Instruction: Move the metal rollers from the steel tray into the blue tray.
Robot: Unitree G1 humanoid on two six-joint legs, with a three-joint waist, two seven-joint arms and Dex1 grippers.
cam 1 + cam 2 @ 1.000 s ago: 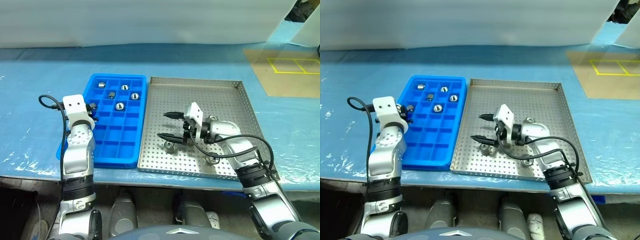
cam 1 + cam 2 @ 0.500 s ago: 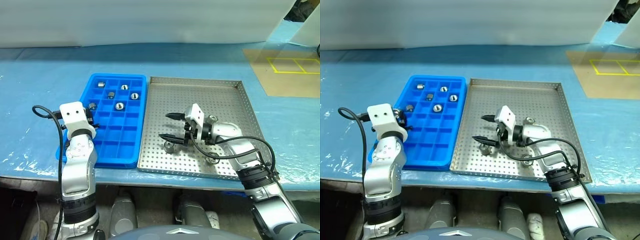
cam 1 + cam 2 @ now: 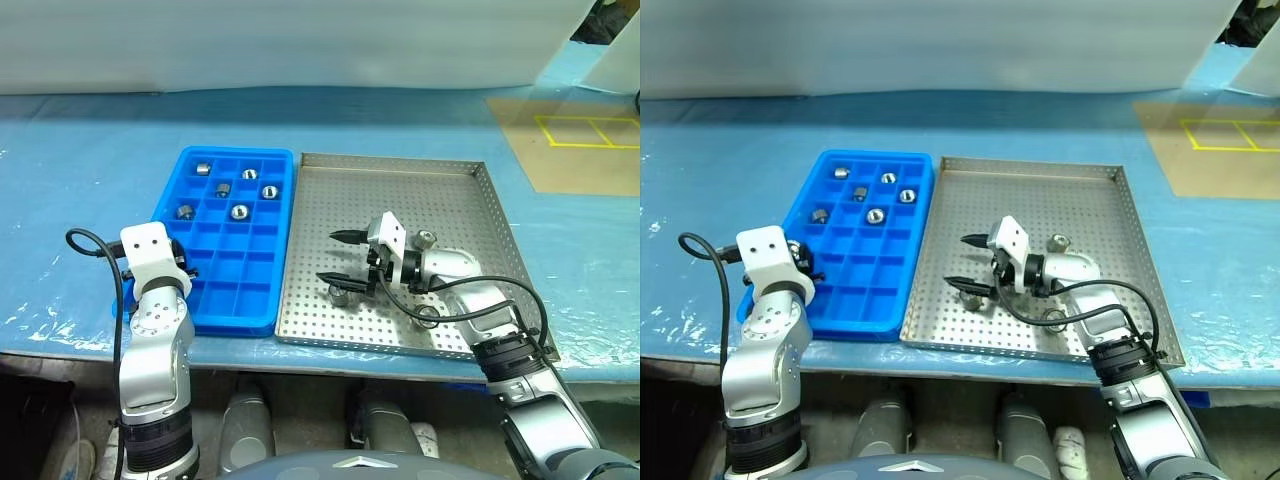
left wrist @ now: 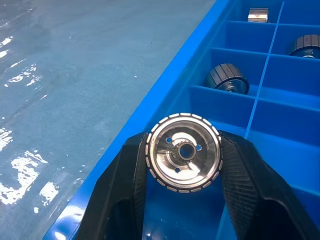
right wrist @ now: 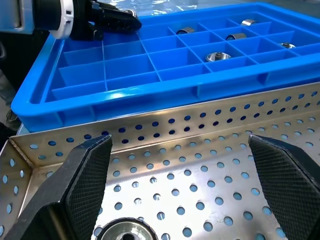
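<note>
The blue tray [image 3: 240, 285] lies left of the steel tray [image 3: 440, 200]. Several metal rollers sit in the blue tray's far compartments, two of them in the left column [image 3: 185, 211]. My left gripper [image 4: 183, 143] is shut on a metal roller [image 4: 183, 165] and holds it over the blue tray's near left rim [image 3: 183, 268]. On the steel tray lie three rollers [image 3: 340, 293], [image 3: 427, 238], [image 3: 428, 318]. My right gripper [image 3: 327, 256] stands open, pointing left just above the nearest of them [image 5: 122, 231].
Both trays rest on a table under a blue plastic sheet [image 3: 80, 180]. A white wall [image 3: 300, 40] runs along the back. A brown board with yellow lines [image 3: 570, 140] lies at the far right. A black cable [image 3: 95, 245] loops off my left wrist.
My left gripper has drawn back toward the near edge along the blue tray's left side, still holding its roller. The right gripper has stayed in place, open.
</note>
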